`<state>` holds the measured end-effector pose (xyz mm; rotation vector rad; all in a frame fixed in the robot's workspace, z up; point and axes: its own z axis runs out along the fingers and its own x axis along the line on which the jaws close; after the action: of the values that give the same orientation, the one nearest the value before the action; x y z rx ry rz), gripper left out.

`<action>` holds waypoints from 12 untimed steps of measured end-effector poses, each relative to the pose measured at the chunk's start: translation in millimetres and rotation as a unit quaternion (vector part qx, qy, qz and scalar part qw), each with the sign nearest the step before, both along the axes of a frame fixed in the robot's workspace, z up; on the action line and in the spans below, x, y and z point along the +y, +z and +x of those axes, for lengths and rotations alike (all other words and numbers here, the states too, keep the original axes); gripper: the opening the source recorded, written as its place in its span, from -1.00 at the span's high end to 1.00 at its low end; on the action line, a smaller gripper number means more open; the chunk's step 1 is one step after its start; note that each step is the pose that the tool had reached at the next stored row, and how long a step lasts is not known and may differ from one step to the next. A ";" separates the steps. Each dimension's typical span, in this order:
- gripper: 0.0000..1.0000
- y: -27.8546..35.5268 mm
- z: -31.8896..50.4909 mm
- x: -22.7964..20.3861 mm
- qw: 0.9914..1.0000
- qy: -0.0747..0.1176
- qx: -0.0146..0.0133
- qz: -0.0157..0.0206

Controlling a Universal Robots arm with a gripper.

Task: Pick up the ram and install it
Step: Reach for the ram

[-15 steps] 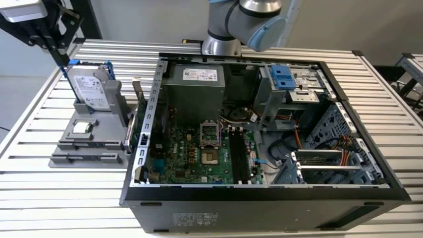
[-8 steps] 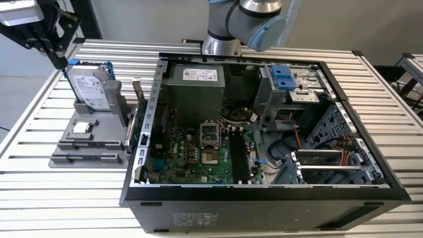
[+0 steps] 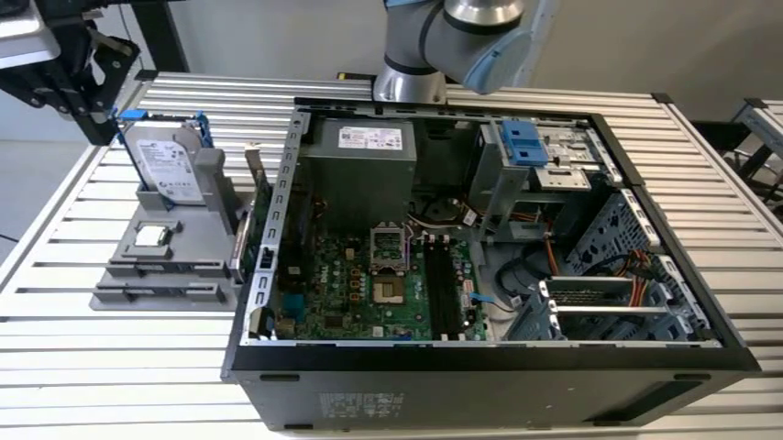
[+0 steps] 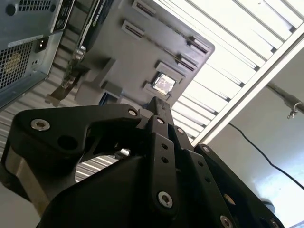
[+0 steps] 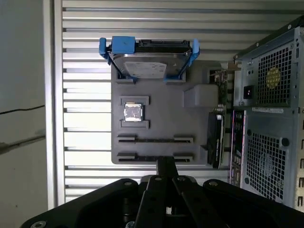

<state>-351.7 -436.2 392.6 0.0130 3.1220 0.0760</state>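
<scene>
Your black gripper (image 5: 166,165), pinched shut on nothing, hangs by the slotted edge of the flat grey tray (image 5: 156,118); open it wide, square to the slots (image 5: 155,139).

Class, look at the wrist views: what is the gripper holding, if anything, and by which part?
Nothing. The gripper has its fingertips pressed together with nothing between them, and it faces the grey parts tray.

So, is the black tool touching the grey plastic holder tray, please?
Apart. In the exterior view the black tool hangs up at that view's left, and bare slats of the metal table show between it and the grey plastic holder tray.
</scene>
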 end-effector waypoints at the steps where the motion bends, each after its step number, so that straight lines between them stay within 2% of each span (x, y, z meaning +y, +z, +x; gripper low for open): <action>1: 1.00 0.0 0.0 -3.4 1.000 -0.001 0.000 0.000; 8: 1.00 0.0 0.0 -25.1 1.000 -0.006 0.000 0.000; 10: 1.00 0.0 0.0 -27.7 1.000 -0.009 0.000 0.000; 12: 1.00 0.0 0.0 -27.6 1.000 -0.009 0.000 0.000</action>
<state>-351.7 -463.8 392.6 0.0402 3.1215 0.0757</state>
